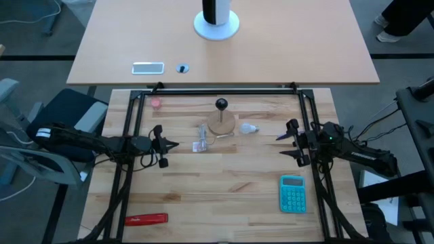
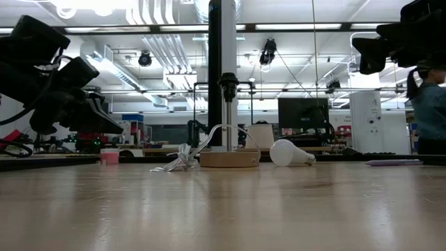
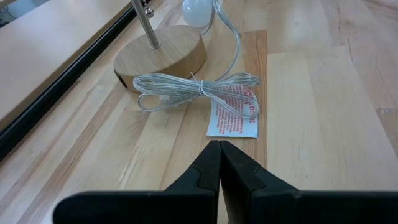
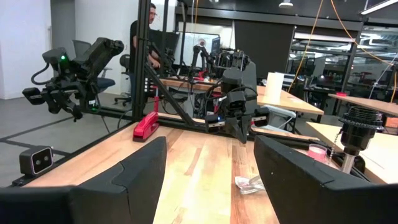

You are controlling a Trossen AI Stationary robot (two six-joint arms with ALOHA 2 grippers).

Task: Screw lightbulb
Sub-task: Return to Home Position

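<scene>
The socket [image 1: 221, 104] atop the stand [image 1: 222, 124] held nothing. The lightbulb [image 1: 251, 128] lay on its side on the table [image 1: 224, 176], just beside the stand's wooden base, on the right arm's side. The left gripper [image 1: 169, 144] hovered left of the stand, fingers pressed together. The right gripper [image 1: 285, 146] hung right of the lightbulb, fingers apart and gripping nothing.

The left wrist view showed what the high view barely did: a coiled clear cord [image 3: 199, 87] lying over a printed tag [image 3: 233, 113] beside the base. The low view showed the lightbulb touching the tabletop (narrow end away from the stand). A calculator [image 1: 293, 193] and a red stapler [image 1: 146, 219] lay well apart from the stand.
</scene>
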